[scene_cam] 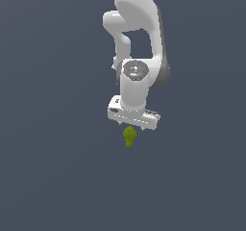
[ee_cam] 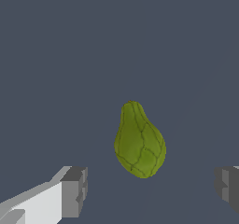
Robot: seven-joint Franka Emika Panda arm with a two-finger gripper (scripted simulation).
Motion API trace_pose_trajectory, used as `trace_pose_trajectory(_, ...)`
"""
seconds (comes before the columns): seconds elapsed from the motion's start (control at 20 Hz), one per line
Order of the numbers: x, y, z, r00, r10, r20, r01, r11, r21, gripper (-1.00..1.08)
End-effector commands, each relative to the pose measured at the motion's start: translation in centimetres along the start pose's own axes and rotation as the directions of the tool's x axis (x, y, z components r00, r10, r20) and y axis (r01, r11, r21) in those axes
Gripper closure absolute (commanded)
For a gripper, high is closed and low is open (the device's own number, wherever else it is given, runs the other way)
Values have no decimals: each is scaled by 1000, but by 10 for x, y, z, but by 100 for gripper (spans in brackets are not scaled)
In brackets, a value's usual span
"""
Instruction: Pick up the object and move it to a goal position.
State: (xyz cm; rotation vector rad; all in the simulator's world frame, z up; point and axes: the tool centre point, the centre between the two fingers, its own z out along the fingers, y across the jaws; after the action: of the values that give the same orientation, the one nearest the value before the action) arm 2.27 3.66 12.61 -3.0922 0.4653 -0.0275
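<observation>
The object [scene_cam: 129, 136] is a small olive-green, lumpy pear shape lying on the dark grey floor, just below the white hand in the exterior view. My gripper [scene_cam: 130, 125] hangs right over it, open. In the wrist view the object [ee_cam: 139, 141] shows its veined skin, wide end toward the fingers and narrow end away. One grey fingertip [ee_cam: 74, 192] and the other at the frame edge stand wide apart on either side of it, and neither touches it. The gripper [ee_cam: 151, 190] holds nothing.
The white arm [scene_cam: 137, 37] rises behind the hand toward the top of the exterior view. A plain dark grey floor [scene_cam: 53, 167] surrounds the object on all sides.
</observation>
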Motion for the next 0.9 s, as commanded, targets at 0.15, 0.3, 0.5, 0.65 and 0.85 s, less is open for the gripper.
trace_pose_trajectory(0.15, 2, 4, 20, 993, 121, 8, -121, 993, -10, -92)
trace_pose_trajectory(0.3, 3, 6, 27, 986, 165, 10, -165, 986, -14, -92)
trace_pose_trajectory(0.5, 3, 7, 33, 979, 202, 11, -202, 979, -18, -92)
trace_pose_trajectory(0.65, 3, 7, 35, 977, 213, 11, -213, 977, -20, -92)
trace_pose_trajectory(0.85, 3, 7, 36, 978, 209, 12, -209, 978, -20, -92)
